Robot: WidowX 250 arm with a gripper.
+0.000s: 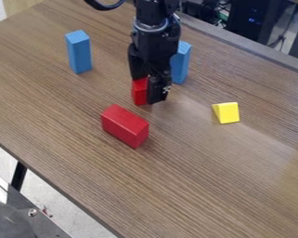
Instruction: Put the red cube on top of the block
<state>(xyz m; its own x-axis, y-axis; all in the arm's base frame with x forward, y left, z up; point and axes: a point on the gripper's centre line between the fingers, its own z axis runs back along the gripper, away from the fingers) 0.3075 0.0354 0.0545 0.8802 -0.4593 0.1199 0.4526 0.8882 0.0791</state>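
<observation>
Red cube [139,91] is on the table [213,181], below and against the gripper [152,90] as seen here, apart from the red block [124,125] and not on top of anything but the table. The gripper covers the cube's right side in the view, so its full shape is hard to judge. The gripper is open, its fingers apart, but whether it is holding the cube, I cannot tell.

The arm [156,30] comes in from the top edge, its upper part cut off, and hides part of the right-hand blue block [181,62] behind it. The left-hand blue block [79,52] stands upright in full view. The table runs out of view on the right and at the bottom. Past its far edge are a dark cabinet [247,21] with small blue lights and some wires, too dim to make out well. A dark machine [15,221] is cut off at the lower left corner, near a table leg [18,175].

Counted up, there are five pieces: one red cube; one red block lying on its long side, nearer the camera than the cube; two blue blocks, both upright; and one yellow block [228,113], well apart to the right.
</observation>
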